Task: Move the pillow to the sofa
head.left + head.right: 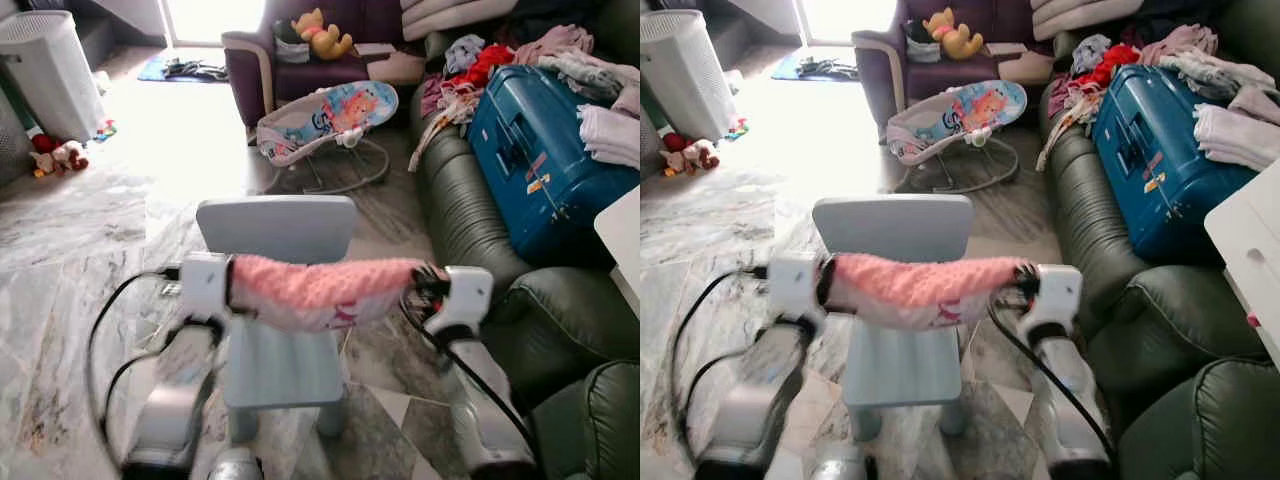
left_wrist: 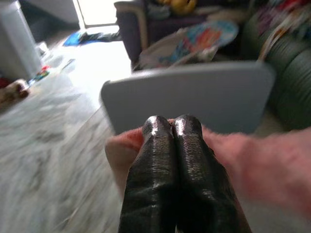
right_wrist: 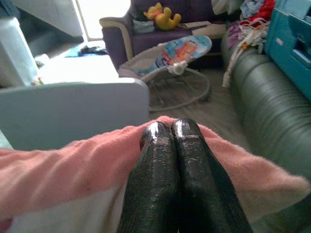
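A pink fuzzy pillow (image 1: pixel 320 292) hangs stretched between my two grippers, well above the seat of a small pale blue chair (image 1: pixel 277 228). My left gripper (image 1: pixel 232 287) is shut on the pillow's left end, and the wrist view shows its fingers (image 2: pixel 167 145) pinched together on pink fabric. My right gripper (image 1: pixel 420 287) is shut on the right end, its fingers (image 3: pixel 170 145) pressed on the pillow (image 3: pixel 73 170). The dark green leather sofa (image 1: pixel 470 215) runs along the right.
A blue suitcase (image 1: pixel 540 165) and piles of clothes (image 1: pixel 600 110) cover the sofa's far seats. A baby bouncer (image 1: pixel 325 120) stands beyond the chair, before a purple armchair (image 1: pixel 300 60). A white laundry basket is at far left. A white table corner (image 1: pixel 622 235) is at right.
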{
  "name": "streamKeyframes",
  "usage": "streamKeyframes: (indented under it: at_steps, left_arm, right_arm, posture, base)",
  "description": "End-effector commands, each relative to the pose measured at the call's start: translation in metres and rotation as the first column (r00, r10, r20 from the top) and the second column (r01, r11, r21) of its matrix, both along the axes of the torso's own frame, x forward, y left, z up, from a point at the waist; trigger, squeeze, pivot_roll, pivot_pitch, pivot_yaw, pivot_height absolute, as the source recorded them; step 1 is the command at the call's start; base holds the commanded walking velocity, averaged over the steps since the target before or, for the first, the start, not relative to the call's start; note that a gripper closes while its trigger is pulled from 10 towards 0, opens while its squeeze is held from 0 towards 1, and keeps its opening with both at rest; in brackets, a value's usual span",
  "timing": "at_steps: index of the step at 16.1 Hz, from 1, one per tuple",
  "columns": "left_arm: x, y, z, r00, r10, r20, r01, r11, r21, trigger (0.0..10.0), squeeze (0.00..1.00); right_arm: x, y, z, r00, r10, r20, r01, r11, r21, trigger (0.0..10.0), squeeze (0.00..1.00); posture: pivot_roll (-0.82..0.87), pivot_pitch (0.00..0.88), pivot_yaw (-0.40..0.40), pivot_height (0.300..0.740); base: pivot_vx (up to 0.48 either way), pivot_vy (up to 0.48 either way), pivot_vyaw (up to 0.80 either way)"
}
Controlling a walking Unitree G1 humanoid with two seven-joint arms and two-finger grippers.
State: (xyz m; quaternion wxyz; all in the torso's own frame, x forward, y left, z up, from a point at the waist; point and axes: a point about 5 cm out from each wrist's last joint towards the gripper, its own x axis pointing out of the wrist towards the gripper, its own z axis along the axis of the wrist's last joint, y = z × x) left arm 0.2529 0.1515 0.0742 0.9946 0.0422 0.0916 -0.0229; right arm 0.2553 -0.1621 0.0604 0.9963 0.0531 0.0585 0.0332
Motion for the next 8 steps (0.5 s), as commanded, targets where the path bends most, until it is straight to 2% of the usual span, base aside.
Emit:
streamKeyframes:
  at_steps: [1, 4, 8]
  left_arm:
    - [-0.008, 0.006, 0.001, 1.000, -0.010, 0.009, 0.009, 1.000, 0.022, 10.0, 0.00]
    - [-0.017, 0.009, -0.005, 1.000, -0.013, -0.011, 0.013, 1.000, 0.021, 10.0, 0.00]
    - [-0.014, 0.004, -0.002, 1.000, -0.030, 0.001, 0.030, 1.000, -0.001, 10.0, 0.00]
  right_arm:
    - [-0.003, -0.010, 0.007, 0.999, -0.004, 0.032, 0.005, 0.999, -0.033, 10.0, 0.00]
    - [-0.015, -0.022, 0.001, 1.000, -0.023, 0.003, 0.023, 0.998, -0.053, 10.0, 0.00]
    - [-0.015, -0.016, 0.003, 1.000, -0.012, 0.001, 0.012, 0.999, -0.045, 10.0, 0.00]
  posture:
    - [0.08, 0.000, -0.003, 0.740]
    - [0.07, 0.000, -0.004, 0.740]
    - [0.06, 0.000, -0.005, 0.740]
  base:
    - [0.000, 0.000, 0.00]
    - [0.000, 0.000, 0.00]
    - [0.000, 0.000, 0.00]
